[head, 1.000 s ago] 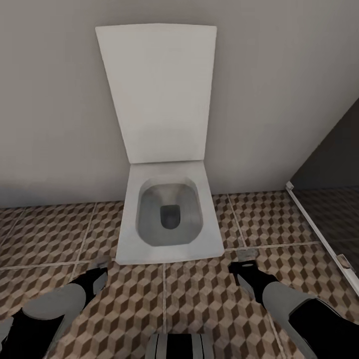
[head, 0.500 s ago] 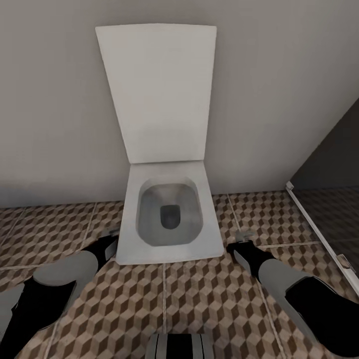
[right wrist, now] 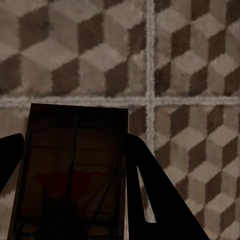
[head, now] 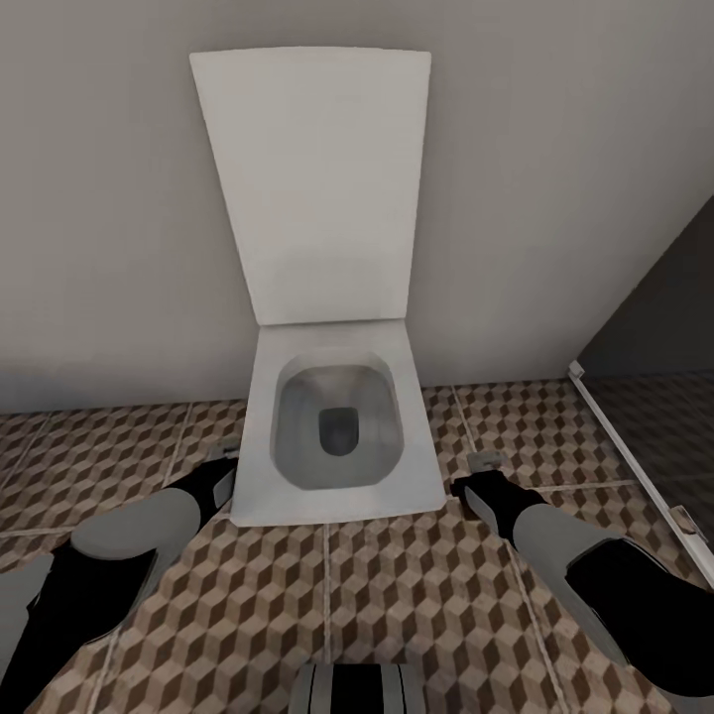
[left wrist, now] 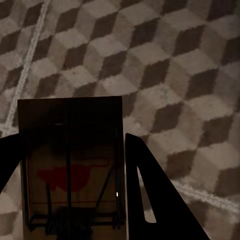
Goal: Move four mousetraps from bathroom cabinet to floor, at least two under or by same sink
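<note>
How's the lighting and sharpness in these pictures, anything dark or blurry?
Head view: even, soft light; the toilet and bathroom floor read clearly, with slight softness. Left wrist view: the mousetrap in the left hand is dim but its red mark and wire show; the tiles look pixelated. Right wrist view: the second mousetrap in the right hand is darker, detail nearly lost in shadow.

The bathroom floor point(head: 416, 585) beneath both grippers is tiled in a brown, beige and white cube pattern with pale grout. Between the left gripper's point(left wrist: 72, 165) black fingers sits a brown mousetrap point(left wrist: 70, 150) with a red patch and dark wire. The toilet point(head: 327, 397) ahead is white against a grey wall point(head: 99, 198).
</note>
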`<state>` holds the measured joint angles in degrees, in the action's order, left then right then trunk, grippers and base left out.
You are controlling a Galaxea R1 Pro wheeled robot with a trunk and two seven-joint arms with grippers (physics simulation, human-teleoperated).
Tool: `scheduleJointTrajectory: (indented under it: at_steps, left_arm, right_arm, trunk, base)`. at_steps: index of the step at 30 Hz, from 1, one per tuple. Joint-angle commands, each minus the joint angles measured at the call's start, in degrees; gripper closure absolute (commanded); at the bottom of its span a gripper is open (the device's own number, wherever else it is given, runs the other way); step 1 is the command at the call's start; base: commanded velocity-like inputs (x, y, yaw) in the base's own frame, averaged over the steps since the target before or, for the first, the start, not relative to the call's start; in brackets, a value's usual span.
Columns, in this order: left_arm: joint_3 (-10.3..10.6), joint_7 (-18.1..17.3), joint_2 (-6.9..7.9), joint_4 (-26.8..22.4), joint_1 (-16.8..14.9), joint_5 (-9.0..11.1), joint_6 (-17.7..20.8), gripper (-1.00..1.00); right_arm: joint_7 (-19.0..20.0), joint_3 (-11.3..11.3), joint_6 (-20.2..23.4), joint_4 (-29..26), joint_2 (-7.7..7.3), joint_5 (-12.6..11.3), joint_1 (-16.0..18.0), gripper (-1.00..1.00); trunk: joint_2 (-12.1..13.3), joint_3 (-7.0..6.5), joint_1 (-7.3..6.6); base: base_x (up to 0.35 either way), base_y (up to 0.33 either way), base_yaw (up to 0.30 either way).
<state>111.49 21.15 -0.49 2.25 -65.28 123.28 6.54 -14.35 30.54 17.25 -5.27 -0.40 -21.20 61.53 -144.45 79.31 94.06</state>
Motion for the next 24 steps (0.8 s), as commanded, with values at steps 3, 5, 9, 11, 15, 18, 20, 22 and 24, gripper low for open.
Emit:
scheduleJointTrajectory:
  at_steps: [3,5,9,11,15,18,20,22,24]
  left_arm:
    - [-0.31,0.19,-2.07,0.37,-0.08,0.16,0.47,1.00]
    - [-0.31,0.41,-1.74,0.61,-0.10,0.19,0.48,1.00]
    - [-0.31,0.46,-0.72,0.77,-0.11,0.21,0.34,1.00]
    - [-0.31,0.36,-0.21,0.79,-0.11,0.25,0.27,1.00]
    - [-0.31,0.57,0.01,0.82,-0.11,0.24,0.23,1.00]
    - [-0.31,0.62,0.07,0.83,-0.11,0.22,0.25,1.00]
    - [-0.31,0.64,0.11,0.83,-0.11,0.23,0.28,1.00]
    - [-0.31,0.64,0.14,0.83,-0.11,0.25,0.30,1.00]
    - [-0.31,0.60,0.24,0.83,-0.11,0.27,0.31,1.00]
  right_arm:
    - [-0.27,0.49,0.18,-0.24,-0.03,-0.57,-0.01,1.00]
    - [-0.25,0.49,0.11,-0.33,0.02,-0.50,-0.01,1.00]
    - [-0.24,0.49,0.03,-0.55,-0.03,-0.44,-0.01,1.00]
    - [-0.24,0.49,0.04,-0.59,-0.04,-0.43,-0.01,1.00]
    - [-0.24,0.49,0.06,-0.66,-0.07,-0.49,-0.01,1.00]
    - [-0.24,0.49,0.06,-0.69,-0.16,-0.50,-0.01,1.00]
    - [-0.24,0.49,0.12,-0.70,-0.13,-0.51,-0.01,1.00]
    - [-0.24,0.49,0.14,-0.70,-0.06,-0.51,-0.01,1.00]
    - [-0.24,0.49,0.15,-0.70,0.00,-0.51,-0.01,1.00]
  trunk:
    - [-0.02,0.03,-0.02]
    - [-0.02,0.03,-0.02]
    - [-0.02,0.03,-0.02]
    - [-0.02,0.03,-0.02]
    - [-0.02,0.03,-0.02]
    - [-0.03,0.25,0.01]
    - [-0.06,0.69,0.06]
    - [-0.08,1.14,0.11]
    - [-0.11,1.58,0.16]
  base:
    - [0.000,0.000,0.000]
    - [0.000,0.000,0.000]
    - [0.000,0.000,0.000]
    - [0.000,0.000,0.000]
    - [0.000,0.000,0.000]
    - [0.000,0.000,0.000]
    - [0.000,0.000,0.000]
    - [0.000,0.000,0.000]
    - [0.000,0.000,0.000]
